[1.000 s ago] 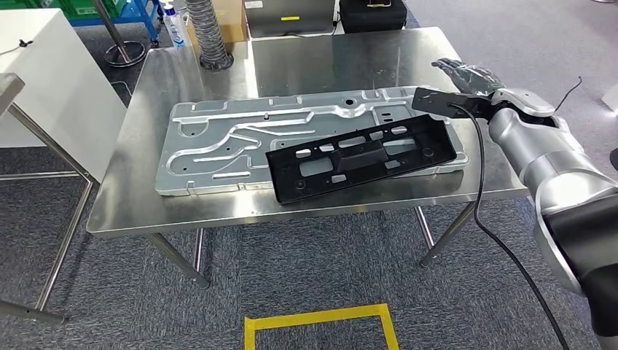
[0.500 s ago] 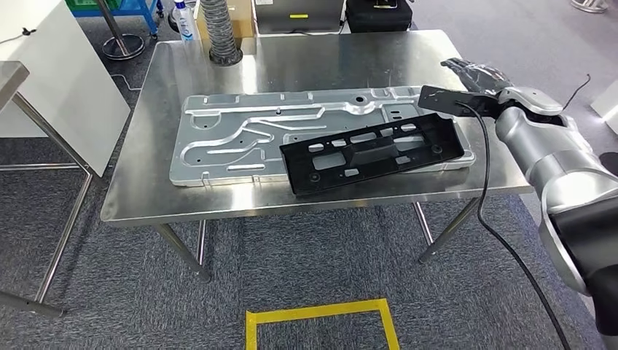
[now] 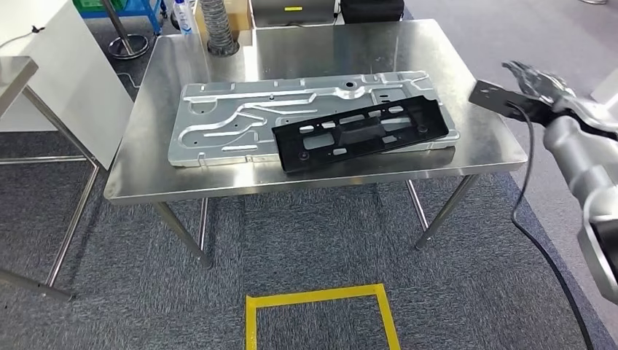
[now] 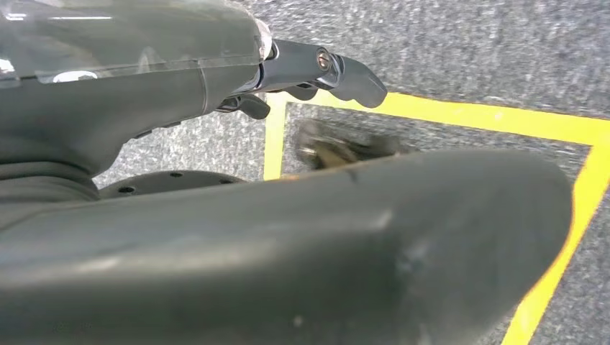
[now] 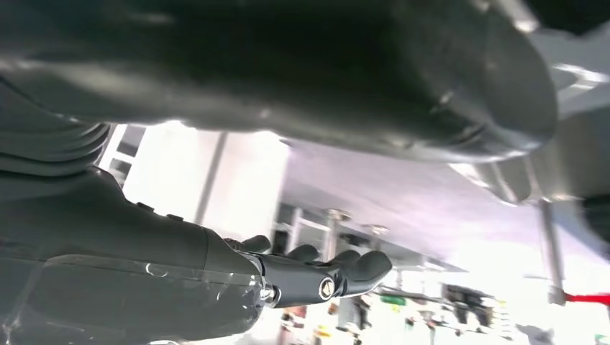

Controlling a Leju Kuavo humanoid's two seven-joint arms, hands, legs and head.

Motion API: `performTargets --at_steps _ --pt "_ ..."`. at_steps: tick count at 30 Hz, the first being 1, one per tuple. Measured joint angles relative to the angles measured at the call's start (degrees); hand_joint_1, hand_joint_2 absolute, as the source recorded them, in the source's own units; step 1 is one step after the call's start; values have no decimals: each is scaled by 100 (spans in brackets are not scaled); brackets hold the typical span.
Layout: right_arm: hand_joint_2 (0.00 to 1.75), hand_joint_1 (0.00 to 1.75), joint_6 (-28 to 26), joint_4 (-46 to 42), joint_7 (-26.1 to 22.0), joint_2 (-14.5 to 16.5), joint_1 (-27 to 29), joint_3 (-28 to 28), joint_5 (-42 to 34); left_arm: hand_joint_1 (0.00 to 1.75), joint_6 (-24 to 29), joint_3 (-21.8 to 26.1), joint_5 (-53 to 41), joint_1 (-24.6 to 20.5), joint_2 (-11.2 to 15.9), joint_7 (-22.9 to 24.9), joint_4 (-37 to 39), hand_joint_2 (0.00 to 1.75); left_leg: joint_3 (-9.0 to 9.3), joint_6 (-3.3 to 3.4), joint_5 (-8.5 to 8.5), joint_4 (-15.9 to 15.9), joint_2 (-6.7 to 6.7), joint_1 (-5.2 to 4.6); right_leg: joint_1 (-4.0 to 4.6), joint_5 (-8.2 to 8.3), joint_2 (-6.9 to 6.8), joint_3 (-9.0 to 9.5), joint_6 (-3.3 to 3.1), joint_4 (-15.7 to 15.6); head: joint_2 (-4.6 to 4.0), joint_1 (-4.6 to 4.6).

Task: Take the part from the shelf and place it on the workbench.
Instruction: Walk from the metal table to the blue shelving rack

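A long black plastic part (image 3: 361,133) lies flat and a little askew on a big silver stamped panel (image 3: 233,117), which rests on the steel workbench (image 3: 321,47). My right hand (image 3: 541,82) hovers past the bench's right edge, apart from the part, fingers stretched out and holding nothing. In the right wrist view its fingers (image 5: 316,277) stick out straight with nothing between them. My left hand (image 4: 309,68) hangs over grey carpet with its fingers apart and nothing in it.
A white cabinet (image 3: 58,80) and the corner of a second steel table (image 3: 14,73) stand at the left. A ribbed hose (image 3: 216,25) and a spray bottle (image 3: 182,16) are behind the bench. Yellow floor tape (image 3: 321,313) marks a square in front.
My right hand has drawn away from the black part's right end, out past the bench edge. The part stays on the panel. The camera has shifted a little.
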Motion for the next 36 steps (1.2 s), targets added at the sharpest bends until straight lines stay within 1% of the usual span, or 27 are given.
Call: performTargets --at_steps 1,2,3,5,7,9,10,11,12,14,15,16,17,18,19,21,22,24,25,26,29,30,31,32,33,34,36 --pt "0 0 -29 7 18 -111 101 -62 -48 0 -3 3 0 1 0 -5 0 0 81 -10 33 99 2 12 -2 57 -10 -77 16 2 0 0" --pt "0 0 -52 16 39 -225 209 -127 -97 0 -5 5 0 2 0 -9 0 0 261 -13 150 -6 4 23 -6 115 -19 -153 36 4 0 1" --pt "0 0 -73 25 56 -337 314 -197 -143 0 -7 7 0 2 0 -14 0 0 540 -9 276 -319 2 31 -11 170 -24 -219 59 7 0 1" --pt "0 0 -121 38 89 -559 527 -350 -250 0 -7 10 -2 -3 1 -18 0 0 1170 29 287 -1163 -12 27 -18 266 -32 -310 118 12 0 0" --pt "0 0 -230 44 99 -770 784 -546 -410 0 -10 12 -12 -1 1 -17 0 0 1472 90 192 -1633 -27 -4 -24 361 -44 -317 194 -14 0 1" --pt "0 0 -388 46 46 -959 1145 -771 -627 0 -19 13 -36 0 2 -13 0 0 1459 177 278 -1714 -29 -17 -34 434 -50 -290 276 -66 0 2" --pt "0 0 -473 49 -9 -1056 1366 -893 -745 0 -26 13 -48 -4 3 -9 0 0 1441 228 341 -1752 -23 -14 -43 358 -42 -311 309 -35 0 2" --pt "0 0 -546 51 -70 -1142 1596 -1014 -856 0 -31 13 -56 -6 3 -7 0 0 1395 280 422 -1786 -15 -8 -54 177 -30 -364 335 90 0 3" --pt "0 0 -612 55 -137 -1227 1828 -1145 -965 0 -36 13 -62 -6 3 -5 0 0 1335 316 501 -1808 -10 -8 -65 -100 -16 -449 352 331 0 4" --pt "0 0 -715 60 -281 -1354 2318 -1426 -1177 0 -40 13 -84 -3 3 -1 0 0 1168 353 637 -1808 -3 -37 -68 -645 7 -653 384 1062 0 4" --pt "0 0 -767 61 -363 -1398 2600 -1581 -1298 0 -42 13 -101 -1 3 2 0 0 1074 360 702 -1803 -6 -51 -68 -751 11 -702 396 1391 0 4" --pt "0 0 -819 61 -446 -1424 2890 -1741 -1426 0 -43 13 -115 1 2 7 0 0 977 363 767 -1795 -6 -62 -69 -720 15 -682 403 1584 0 4" --pt "0 0 -869 62 -529 -1433 3179 -1911 -1559 0 -44 13 -130 3 2 14 0 0 875 360 831 -1780 -9 -71 -71 -588 14 -567 402 1584 0 5" --pt "0 0 -911 61 -599 -1438 3435 -2083 -1682 0 -44 12 -139 4 2 21 0 0 775 353 889 -1759 -11 -77 -71 -437 12 -348 393 1375 0 5" --pt "0 0 -948 60 -651 -1438 3661 -2252 -1787 0 -44 11 -146 4 1 28 0 0 681 340 939 -1727 -11 -83 -66 -383 5 -32 377 992 0 5" --pt "0 0 -1027 46 -726 -1422 4083 -2584 -1949 0 -44 6 -166 0 -5 37 1 0 559 299 1019 -1659 -10 -97 -20 -493 -2 534 313 192 0 4" --pt "0 0 -1072 39 -756 -1399 4279 -2743 -2020 0 -44 3 -175 -1 -10 40 2 0 536 270 1055 -1641 -9 -93 15 -575 -10 688 275 -43 0 2" --pt "0 0 -1160 30 -828 -1292 4644 -3047 -2178 0 -42 2 -186 1 -26 49 6 0 521 205 1124 -1636 -7 -65 60 -526 -25 695 183 -146 0 2" --pt "0 0 -1186 29 -869 -1198 4795 -3209 -2273 0 -39 2 -187 4 -33 53 8 0 486 183 1069 -1596 -7 -47 70 -467 -33 660 133 -176 0 1" --pt "0 0 -1203 28 -912 -1063 4946 -3384 -2368 0 -35 2 -186 8 -38 56 9 0 429 169 896 -1470 -6 -36 75 -388 -38 601 82 -203 0 1" --pt "0 0 -1052 33 -989 -527 5368 -3897 -2685 0 -15 2 -184 8 -39 54 10 0 187 143 -12 -512 -6 -25 90 -150 -44 349 7 -227 0 -1" --pt "0 0 -944 39 -992 -345 5491 -4031 -2793 0 -4 2 -185 6 -39 53 9 0 152 123 -164 -165 -6 -25 85 -76 -43 253 8 -225 0 0" --pt "0 0 -826 46 -987 -147 5603 -4159 -2903 0 10 1 -191 5 -39 53 9 0 181 100 -159 60 -5 -23 74 0 -41 154 17 -221 0 -1" --pt "0 0 -718 54 -980 69 5713 -4290 -3013 0 28 0 -203 3 -38 56 9 0 297 77 -28 108 -3 -16 58 77 -39 51 31 -216 0 -1" --pt "0 0 -611 68 -972 311 5822 -4437 -3138 0 48 -5 -220 -2 -37 62 9 0 512 55 151 -41 -2 -5 40 153 -37 -50 48 -212 0 -1" --pt "0 0 -513 89 -965 581 5927 -4595 -3272 0 65 -11 -237 -12 -36 70 9 0 837 33 266 -389 -5 10 27 229 -33 -138 69 -204 0 -1" --pt "0 0 -358 139 -966 1125 6137 -4889 -3496 0 96 -31 -267 -45 -34 87 9 0 1636 20 158 -1405 -18 22 16 357 -32 -260 120 -174 0 -1"
